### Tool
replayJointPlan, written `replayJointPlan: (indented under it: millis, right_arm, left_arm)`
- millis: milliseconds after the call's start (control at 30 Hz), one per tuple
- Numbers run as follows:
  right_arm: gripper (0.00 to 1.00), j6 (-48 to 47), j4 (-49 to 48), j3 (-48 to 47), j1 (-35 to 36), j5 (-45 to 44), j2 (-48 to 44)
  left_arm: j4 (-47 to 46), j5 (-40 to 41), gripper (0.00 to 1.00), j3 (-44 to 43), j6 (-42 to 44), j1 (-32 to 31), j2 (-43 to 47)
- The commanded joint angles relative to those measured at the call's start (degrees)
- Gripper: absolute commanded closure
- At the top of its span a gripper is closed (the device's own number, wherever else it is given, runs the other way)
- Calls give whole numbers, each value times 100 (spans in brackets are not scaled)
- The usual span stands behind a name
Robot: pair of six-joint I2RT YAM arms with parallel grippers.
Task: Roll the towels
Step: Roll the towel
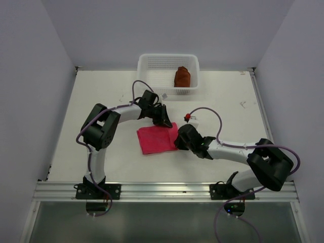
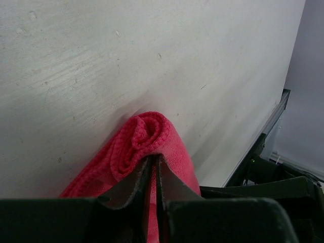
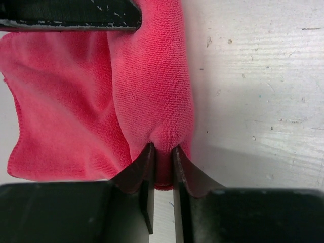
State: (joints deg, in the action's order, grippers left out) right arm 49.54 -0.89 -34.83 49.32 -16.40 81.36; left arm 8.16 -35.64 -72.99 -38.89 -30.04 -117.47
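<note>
Left tool and right tool are clamped on the rolled edge of the bright pink cloth towel, laid before the white mesh basket; rolling is judged begun, with matched turning needed next.

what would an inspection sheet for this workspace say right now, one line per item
surface: white table, lightly scuffed and speckled
job's things: pink towel on the table, partly rolled along its right edge, the rest flat; rust-brown towel bundled inside the white mesh basket at the far edge
clutter: nothing seen
grippers: left gripper pinches the far end of the roll; right gripper pinches the near end
cables: left arm's cable and right arm's cable, both purple, loop above the table clear of the towel
surroundings: plain walls on three sides; metal rail along the near edge
</note>
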Motion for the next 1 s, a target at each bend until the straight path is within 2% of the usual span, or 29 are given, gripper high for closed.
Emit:
replayJointPlan:
  millis: [0, 133, 400, 600, 767, 967]
  right_arm:
    - [85, -111, -43, 126, -10, 208, 134]
    - [100, -225, 0, 108, -10, 146, 117]
    - [100, -708, 826, -287, 7, -793, 64]
    - [100, -990, 1134, -507, 60, -1172, -15]
    - [100, -920, 1451, -665, 157, -1576, 29]
    - [100, -744, 1583, -753, 157, -1629, 152]
  left_arm:
    - [221, 295, 88, -180, 75, 16, -153]
    - [273, 294, 88, -461, 66, -2, -162]
    - [458, 338, 84, -892, 128, -2, -127]
    - [616, 417, 84, -1024, 215, -2, 109]
    - [713, 724, 84, -410, 408, -2, 715]
    - [547, 1243, 83, 1082, 436, 7, 2006]
